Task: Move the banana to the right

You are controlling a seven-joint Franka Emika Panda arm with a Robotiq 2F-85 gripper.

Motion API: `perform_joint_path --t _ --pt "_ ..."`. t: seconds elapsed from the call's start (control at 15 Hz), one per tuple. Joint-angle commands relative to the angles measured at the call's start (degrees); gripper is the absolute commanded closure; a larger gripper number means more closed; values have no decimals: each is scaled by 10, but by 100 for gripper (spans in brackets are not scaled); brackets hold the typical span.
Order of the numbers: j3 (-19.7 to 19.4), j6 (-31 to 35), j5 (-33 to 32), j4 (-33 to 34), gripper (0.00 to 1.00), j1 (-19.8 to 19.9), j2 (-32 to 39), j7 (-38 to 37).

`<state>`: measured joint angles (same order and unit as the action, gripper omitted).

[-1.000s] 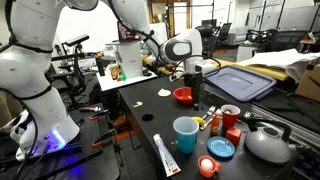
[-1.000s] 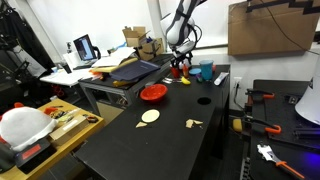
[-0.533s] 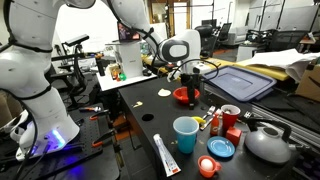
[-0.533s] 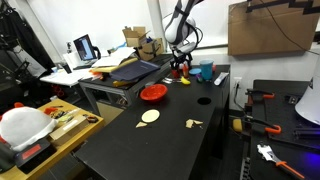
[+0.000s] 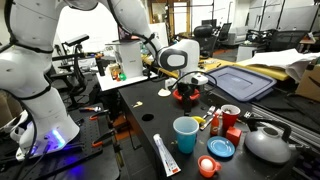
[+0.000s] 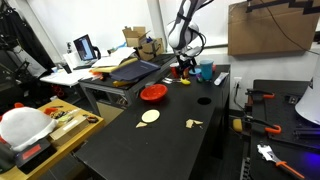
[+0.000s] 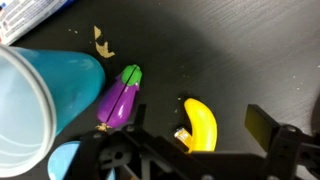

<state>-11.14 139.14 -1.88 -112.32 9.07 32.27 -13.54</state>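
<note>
banana (image 7: 201, 124): flat on tabletop (image 7: 230, 50), long axis top-to-bottom in wrist view | hand (image 5: 187, 90): pointing down above it, fully spread, empty

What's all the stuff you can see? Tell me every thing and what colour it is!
banana: one, yellow, on the table beside the eggplant
eggplant: one, purple with green top, between blue cup and banana
blue cup: one, blue, beside the eggplant
bowl: one, red, on the table
toothpaste tube: one, white, near the table's edge
plate: one, blue, by the blue cup
table: one, black, under everything
gripper: one, black, open, above the banana
</note>
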Motion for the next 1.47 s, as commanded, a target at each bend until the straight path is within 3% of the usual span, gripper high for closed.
perform_joint_path --t 0.0,0.53,0.93,1.4 --pt "18 -2 16 -1 0 3 0 32" --pt "48 6 50 37 0 20 24 78" --pt "76 8 126 104 0 65 66 133" --pt "100 16 180 188 0 89 131 142"
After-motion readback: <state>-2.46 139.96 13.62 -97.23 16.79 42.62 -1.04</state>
